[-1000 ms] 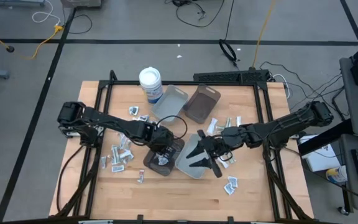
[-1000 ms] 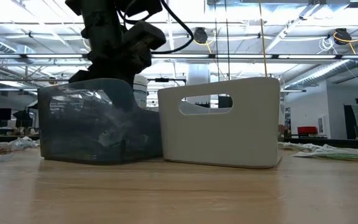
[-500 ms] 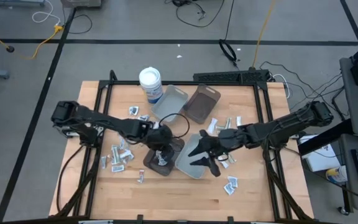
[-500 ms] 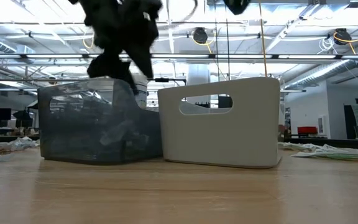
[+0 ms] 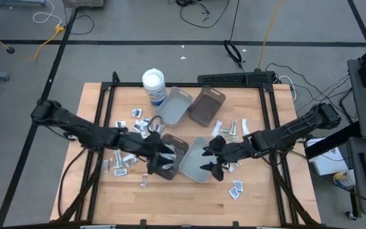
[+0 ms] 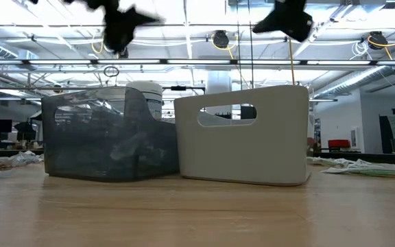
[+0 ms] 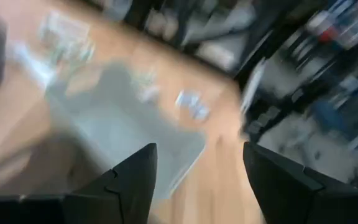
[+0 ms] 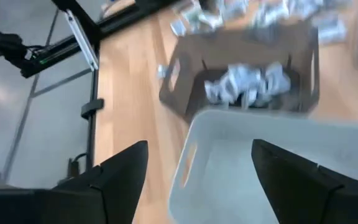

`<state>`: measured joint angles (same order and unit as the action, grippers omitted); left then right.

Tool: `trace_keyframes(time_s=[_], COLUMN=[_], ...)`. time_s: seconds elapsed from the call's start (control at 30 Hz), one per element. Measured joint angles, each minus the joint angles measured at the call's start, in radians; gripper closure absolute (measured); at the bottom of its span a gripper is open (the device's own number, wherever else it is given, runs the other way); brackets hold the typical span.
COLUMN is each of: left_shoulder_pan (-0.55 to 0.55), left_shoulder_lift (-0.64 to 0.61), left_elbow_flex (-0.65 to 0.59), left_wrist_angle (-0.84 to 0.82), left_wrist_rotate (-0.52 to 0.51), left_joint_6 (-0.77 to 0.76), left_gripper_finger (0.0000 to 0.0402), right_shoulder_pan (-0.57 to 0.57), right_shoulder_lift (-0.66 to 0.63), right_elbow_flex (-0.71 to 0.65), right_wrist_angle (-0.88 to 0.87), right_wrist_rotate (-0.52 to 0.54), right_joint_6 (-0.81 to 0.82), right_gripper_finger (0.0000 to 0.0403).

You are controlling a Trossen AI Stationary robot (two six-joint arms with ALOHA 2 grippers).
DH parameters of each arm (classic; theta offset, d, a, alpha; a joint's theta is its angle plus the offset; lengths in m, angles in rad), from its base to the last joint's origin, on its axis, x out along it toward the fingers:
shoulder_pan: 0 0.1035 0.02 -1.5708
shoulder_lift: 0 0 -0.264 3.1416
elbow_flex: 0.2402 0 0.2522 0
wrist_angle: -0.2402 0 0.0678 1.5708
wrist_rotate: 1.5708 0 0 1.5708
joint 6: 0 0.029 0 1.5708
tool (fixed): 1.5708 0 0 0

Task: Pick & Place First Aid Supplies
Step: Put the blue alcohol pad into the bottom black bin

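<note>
The first aid supplies are small pale packets. Some lie piled in the brown tray, and they show in the right wrist view as a heap. Others lie loose on the table at the left and at the right. My left gripper hangs open above the brown tray's left side, high over it in the low view, with nothing between its fingers. My right gripper is open over the grey tray, and nothing is between its fingers either.
A second grey tray and a second brown tray stand at the far side, next to a white round tub. A few packets lie near the front right. The black frame rails border the wooden top.
My left gripper has come up out of the brown tray, drawn back a little toward the table's left edge, tipped from pointing down to nearly level, and opened. The packets stay in the tray. My right gripper has rolled and sunk slightly over the grey tray.
</note>
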<state>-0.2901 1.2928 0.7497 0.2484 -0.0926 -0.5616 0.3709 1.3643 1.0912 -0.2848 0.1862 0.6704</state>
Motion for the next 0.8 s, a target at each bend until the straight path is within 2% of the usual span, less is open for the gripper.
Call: trace_keyframes(time_s=[0.07,0.17,0.23,0.4,0.53,0.67,0.8], left_shoulder_pan=[-0.01,-0.022,-0.023,-0.025,-0.02,-0.01,-0.004], left_shoulder_lift=[-0.027,-0.045,-0.076,-0.102,-0.113,-0.112,-0.112], left_elbow_flex=[-0.041,-0.05,-0.058,-0.059,-0.056,-0.054,-0.054], left_wrist_angle=[0.115,0.161,0.114,0.151,0.181,0.189,0.189], left_wrist_rotate=[-0.005,-0.005,-0.003,0.013,0.011,-0.004,-0.002], left_joint_6=[0.025,0.042,0.044,0.049,0.056,0.033,0.027], left_gripper_finger=[0.0158,0.0158,0.0158,0.0158,0.0158,0.0158,0.0158], right_shoulder_pan=[0.013,0.043,0.064,0.146,0.212,0.278,0.328], right_shoulder_lift=[0.0,0.005,0.006,0.015,0.019,0.023,0.022], right_elbow_flex=[-0.001,0.001,-0.002,0.0,-0.001,-0.001,-0.001], right_wrist_angle=[-0.055,-0.131,-0.195,-0.362,-0.5,-0.574,-0.586], right_wrist_rotate=[-0.003,-0.005,-0.007,-0.01,-0.058,-0.09,-0.144], right_joint_6=[0.086,0.262,0.402,0.78,1.043,1.24,1.366], right_gripper_finger=[0.012,0.012,0.012,0.0121,0.012,0.0121,0.0123])
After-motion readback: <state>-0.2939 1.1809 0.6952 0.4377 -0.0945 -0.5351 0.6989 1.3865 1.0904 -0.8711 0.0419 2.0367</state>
